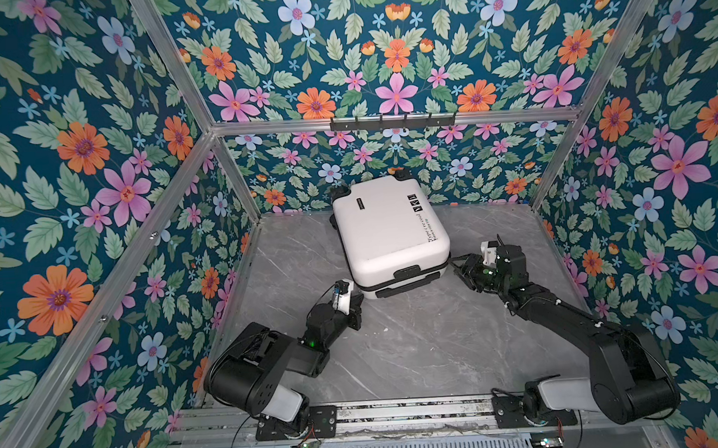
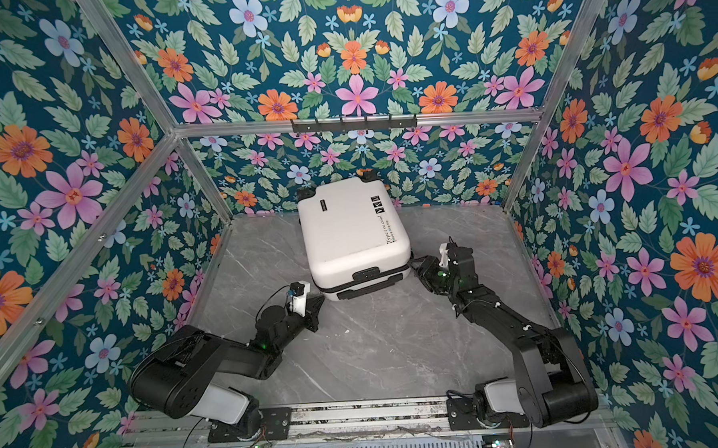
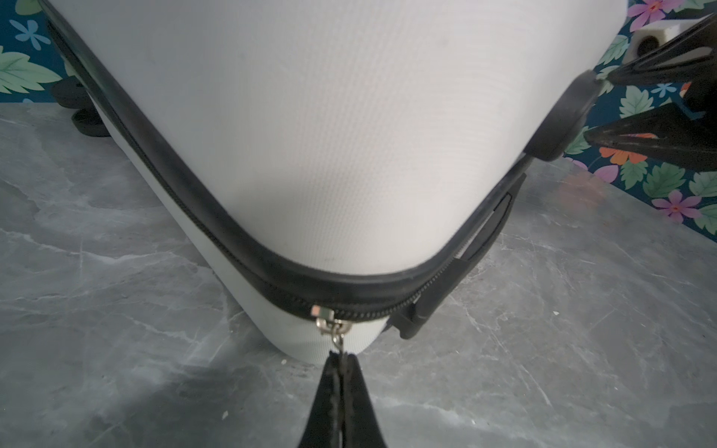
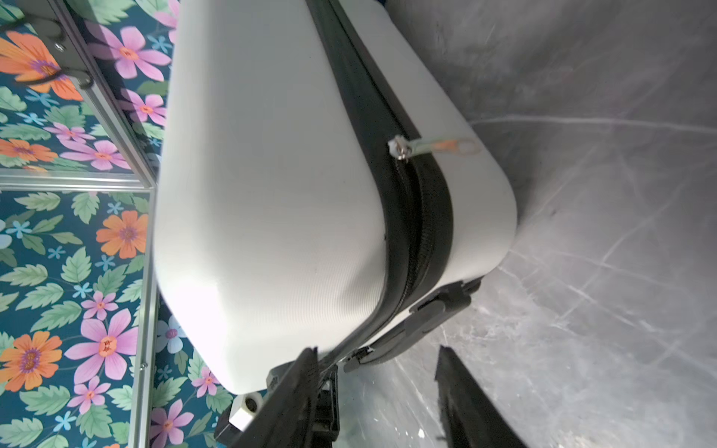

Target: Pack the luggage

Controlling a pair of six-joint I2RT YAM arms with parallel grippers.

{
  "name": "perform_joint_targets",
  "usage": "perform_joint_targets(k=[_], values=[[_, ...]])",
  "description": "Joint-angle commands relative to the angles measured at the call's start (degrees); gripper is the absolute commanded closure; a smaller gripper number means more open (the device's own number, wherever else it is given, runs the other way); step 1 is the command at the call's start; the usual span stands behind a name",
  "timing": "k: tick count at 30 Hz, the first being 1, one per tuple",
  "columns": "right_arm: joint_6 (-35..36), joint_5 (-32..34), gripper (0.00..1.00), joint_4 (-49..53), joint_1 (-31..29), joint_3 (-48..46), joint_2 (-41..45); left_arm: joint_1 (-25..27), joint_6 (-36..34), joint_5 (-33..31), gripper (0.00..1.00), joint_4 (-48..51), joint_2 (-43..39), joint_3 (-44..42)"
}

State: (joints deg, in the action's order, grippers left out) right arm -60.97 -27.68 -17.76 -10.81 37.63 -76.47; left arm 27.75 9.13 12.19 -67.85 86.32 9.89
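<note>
**Zip pull at the near left corner; its run lies toward the right arm**

The luggage (image 1: 386, 228) lies flat and closed on the grey marble tabletop (image 1: 416, 343), mid-table. Its long axis runs from the wheels (image 1: 401, 174) at the back wall to the handle end (image 1: 409, 270), which faces you.

Your left gripper (image 3: 341, 358) is the working one. It is pinched shut on the metal zip pull (image 3: 336, 335), which hangs from the slider (image 3: 317, 310) at the case's near left corner. From that grip the shell lies ahead. The zip track leads off along the handle end toward the far corner, so the coming pull probably runs sideways along that short edge.

Your right gripper (image 4: 376, 349) is moving at the near right corner with its jaws apart. One finger is against the black seam and nothing is clamped. A second zip pull (image 4: 442, 146) lies on the long side beyond it. Between that pull and the corner the teeth look parted.

Black writing on the lid runs along the long axis. The larger line seems to read "Type … cool" and the smaller one perhaps "Have a nice trip". Three square icons (image 1: 413, 202) sit beside it. A small dark label (image 1: 360, 203) is too small to read.
</note>
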Motion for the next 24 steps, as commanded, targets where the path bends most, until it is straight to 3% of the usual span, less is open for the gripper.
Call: perform_joint_targets(k=[1,12,15,21,24], values=[[2.08,1.38,0.47,1.4,2.38,-0.12,0.12,-0.01,0.28,2.55,1.0,-2.28,-0.54,0.44],[1.29,-0.56,0.44,-1.61,4.57,9.46,-11.48,0.03,1.33,3.7,1.0,-0.14,-2.42,0.28],[-0.92,-0.97,0.49,-4.54,4.57,10.1,-13.96,0.06,1.33,4.26,1.0,0.69,-2.99,0.41],[-3.43,-1.23,0.69,-7.78,4.57,9.26,-16.86,0.11,1.42,4.43,1.0,1.37,-3.28,0.59],[-3.41,-1.59,0.72,-8.07,4.47,9.13,-17.98,0.11,1.42,4.42,1.0,1.41,-3.18,0.57]])
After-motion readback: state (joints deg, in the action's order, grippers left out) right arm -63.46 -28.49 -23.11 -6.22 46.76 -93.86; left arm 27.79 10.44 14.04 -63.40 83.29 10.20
